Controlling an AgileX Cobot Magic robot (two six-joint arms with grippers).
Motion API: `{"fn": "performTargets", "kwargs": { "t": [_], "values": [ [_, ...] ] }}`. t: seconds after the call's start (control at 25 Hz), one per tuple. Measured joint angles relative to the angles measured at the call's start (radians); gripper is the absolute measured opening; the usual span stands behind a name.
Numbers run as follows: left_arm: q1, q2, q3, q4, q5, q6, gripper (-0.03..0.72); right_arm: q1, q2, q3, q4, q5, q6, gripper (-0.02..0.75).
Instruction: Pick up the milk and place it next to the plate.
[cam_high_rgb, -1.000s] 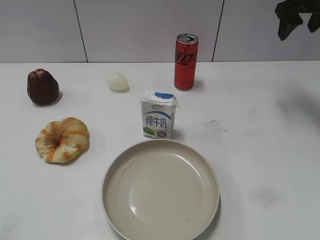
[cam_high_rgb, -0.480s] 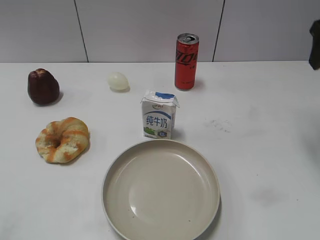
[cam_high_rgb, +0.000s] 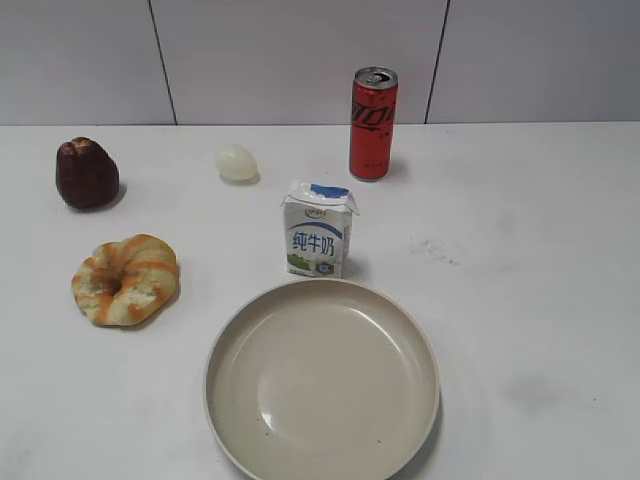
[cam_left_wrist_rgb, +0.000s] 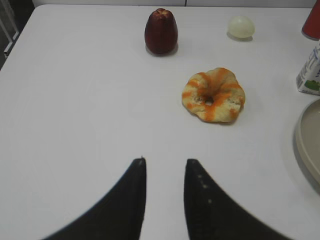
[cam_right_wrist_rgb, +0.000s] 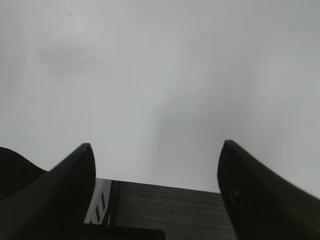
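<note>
The milk, a small white carton with blue characters and a green strip, stands upright just behind the plate, a large beige dish at the front centre. In the left wrist view the milk shows at the right edge and the plate's rim below it. My left gripper is open and empty over bare table, far left of the milk. My right gripper is open wide and empty, facing a blank white surface. Neither gripper shows in the exterior view.
A red can stands behind the milk. A white egg, a dark red fruit and a ring-shaped bread lie to the left. A white tiled wall runs along the back.
The dark right arm seen at the upper right edge of the exterior view has moved out of the frame. The objects on the table have not moved.
</note>
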Motion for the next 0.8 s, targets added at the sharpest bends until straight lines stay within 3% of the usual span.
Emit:
{"fn": "performTargets", "kwargs": {
  "t": [0.36,0.8],
  "values": [
    [0.000,0.000,0.000,0.000,0.000,0.000,0.209,0.000,-0.391,0.324,0.001,-0.060,0.005,0.573],
    [0.000,0.000,0.000,0.000,0.000,0.000,0.209,0.000,-0.883,0.360,0.001,-0.127,0.005,0.573]
  ]
}}
